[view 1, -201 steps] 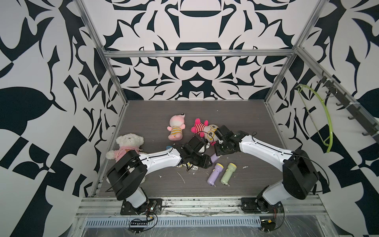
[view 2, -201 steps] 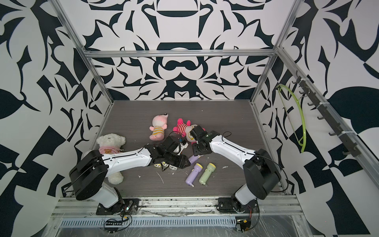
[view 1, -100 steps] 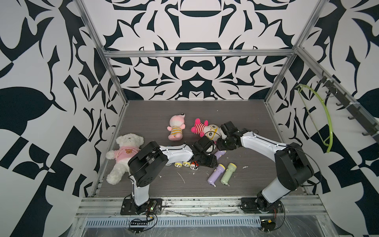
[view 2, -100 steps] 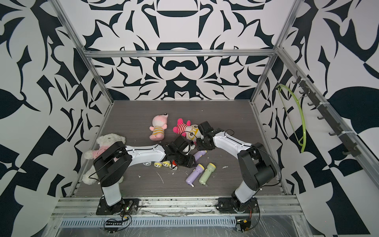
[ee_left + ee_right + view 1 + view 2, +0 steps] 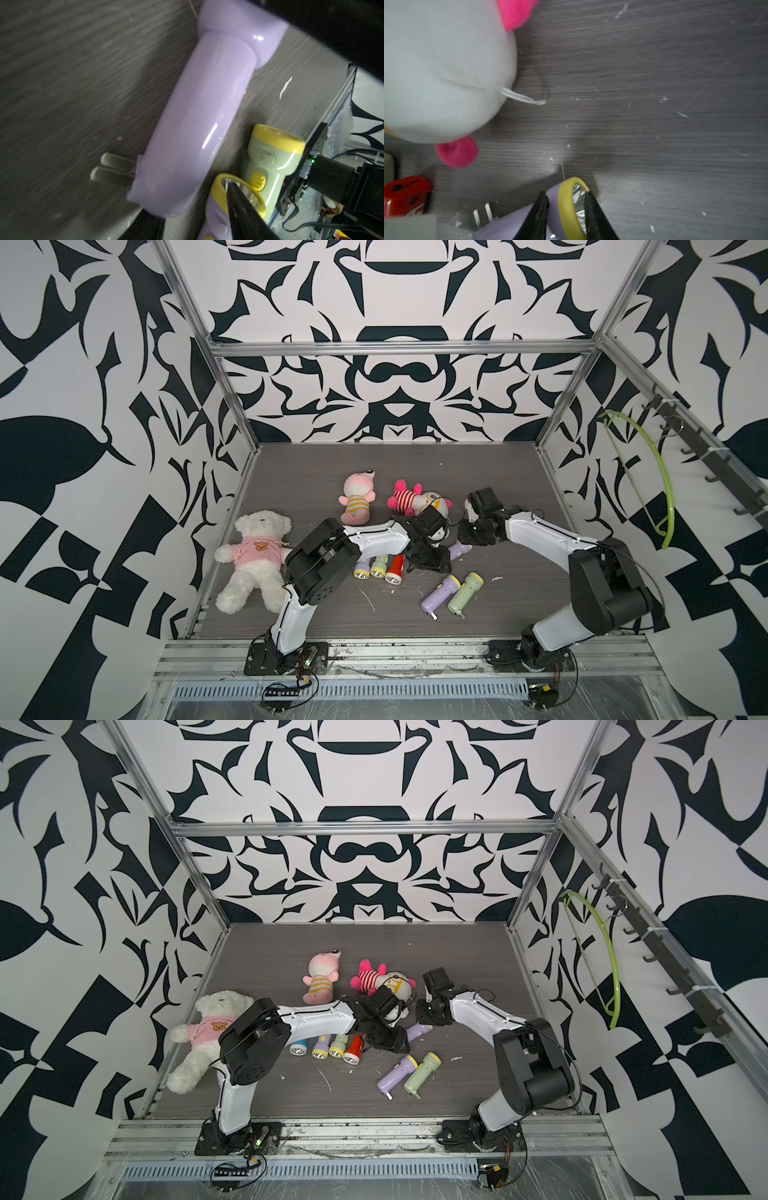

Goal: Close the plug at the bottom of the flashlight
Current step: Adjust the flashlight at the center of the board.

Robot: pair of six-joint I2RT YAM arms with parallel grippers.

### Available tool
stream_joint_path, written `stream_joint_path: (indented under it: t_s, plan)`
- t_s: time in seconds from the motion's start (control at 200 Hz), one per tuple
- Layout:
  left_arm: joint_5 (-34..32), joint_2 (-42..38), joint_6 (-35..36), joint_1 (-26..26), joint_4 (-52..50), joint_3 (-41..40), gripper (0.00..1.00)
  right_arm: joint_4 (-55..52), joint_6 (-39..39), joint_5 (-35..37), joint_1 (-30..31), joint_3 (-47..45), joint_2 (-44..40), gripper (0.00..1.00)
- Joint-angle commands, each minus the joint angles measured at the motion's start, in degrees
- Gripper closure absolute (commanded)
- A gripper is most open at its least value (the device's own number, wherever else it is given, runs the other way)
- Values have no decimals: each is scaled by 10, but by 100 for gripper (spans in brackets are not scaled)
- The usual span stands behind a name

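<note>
At the middle of the bench (image 5: 316,472), between the two arm tips in both top views: the flashlight (image 5: 459,549) (image 5: 418,1031), lilac, with a yellow ring (image 5: 566,204) round its head. Pinched at that head by the right jaws, one on each side of the ring. Toward the tail, the left jaws, part open, not yet closed onto the barrel. Shows the plug (image 5: 113,168) folded out at the tail, sticking sideways off the barrel, not yet shut. Resting on the bench or raised off it: cannot tell. Just beside it, partly under the left arm (image 5: 374,539), a row of flashlights (image 5: 328,1046); farther forward, a lilac-and-green pair (image 5: 453,593). Behind, a pink toy (image 5: 357,499) and a striped toy (image 5: 405,499); far left, a white bear (image 5: 254,558).
</note>
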Motion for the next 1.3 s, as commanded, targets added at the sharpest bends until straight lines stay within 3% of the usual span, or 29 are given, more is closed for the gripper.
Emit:
stream_joint_path:
  t_s: [0.0, 0.22, 0.35, 0.65, 0.88, 1.1, 1.29]
  plan:
    - [16, 28, 35, 4, 33, 75, 50, -51, 9, -27, -17, -18, -39, 67]
    - [45, 114, 50, 3, 2, 220, 50, -50, 23, -1, -87, -36, -70, 60]
    - [24, 133, 72, 4, -36, 287, 50, -56, 25, 21, -96, -38, -103, 54]
    - [7, 100, 94, 13, -29, 294, 46, -79, 34, 24, -96, -52, -158, 47]
    - [47, 166, 80, 16, -37, 367, 46, -59, 70, 9, -96, -113, -180, 45]
    - [31, 198, 88, 18, -68, 432, 46, -55, 88, -10, -96, -137, -206, 44]
    - [-4, 139, 69, 13, -78, 375, 46, -91, 70, 23, -96, -102, -265, 42]
